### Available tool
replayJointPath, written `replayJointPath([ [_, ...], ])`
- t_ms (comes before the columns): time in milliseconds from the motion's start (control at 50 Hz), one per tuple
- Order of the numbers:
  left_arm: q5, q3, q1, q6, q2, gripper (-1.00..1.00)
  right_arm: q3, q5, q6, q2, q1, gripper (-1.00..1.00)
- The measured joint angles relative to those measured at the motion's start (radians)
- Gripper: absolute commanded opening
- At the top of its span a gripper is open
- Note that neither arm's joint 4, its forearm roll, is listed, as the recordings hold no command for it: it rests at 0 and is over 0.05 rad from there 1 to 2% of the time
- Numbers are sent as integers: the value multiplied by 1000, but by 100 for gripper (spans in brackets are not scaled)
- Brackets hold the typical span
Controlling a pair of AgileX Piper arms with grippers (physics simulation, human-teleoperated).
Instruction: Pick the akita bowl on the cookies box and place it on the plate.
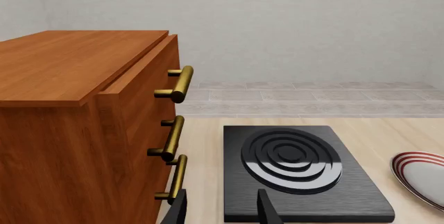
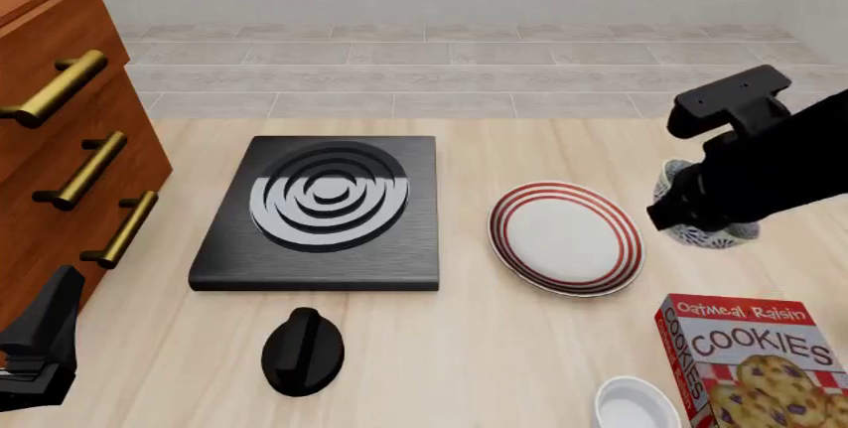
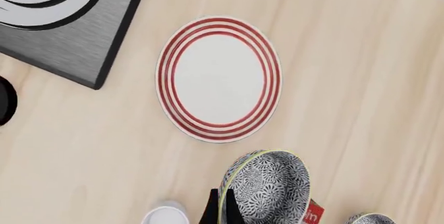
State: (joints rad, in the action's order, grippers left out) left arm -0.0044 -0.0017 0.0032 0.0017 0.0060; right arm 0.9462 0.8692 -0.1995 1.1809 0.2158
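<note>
Starting closest in, at the right gripper: clamped on the rim of the akita bowl, one dark finger outside the pale edge, bowl held opening up and carried clear of the table. Not on the plate yet. Just behind that grip, a red corner of the cookies box, count one, lying flat at the near edge of the front view. Beside the box, on the gripper's left, one plain white bowl. Right by the held bowl, a sliver of a second speckled bowl, so two of that pattern, though too cropped to say more.

Moving out from the fingers: one plate, white with red rings, lying flat just left of the right gripper. Farther left again, one black knob and one black stove slab with white rings, slab and plate near but apart.

Over to the left gripper: fingers spread, gripping nothing, hanging low with the slab straight ahead. Hard on its left, one wooden cabinet carrying three brass handles.

Underneath it all, a pale wood-grain table. Beyond its far edge, a band of grey-beige tiles, then a plain light wall.
</note>
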Motion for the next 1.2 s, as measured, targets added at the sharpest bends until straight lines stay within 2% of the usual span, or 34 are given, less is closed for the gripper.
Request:
replayJointPath([
  [540, 0, 0, 0, 0, 0, 100, 149, -57, 12, 212, 84, -100],
  [1200, 0, 0, 0, 0, 0, 100, 272, -95, 8, 414, 118, -100],
])
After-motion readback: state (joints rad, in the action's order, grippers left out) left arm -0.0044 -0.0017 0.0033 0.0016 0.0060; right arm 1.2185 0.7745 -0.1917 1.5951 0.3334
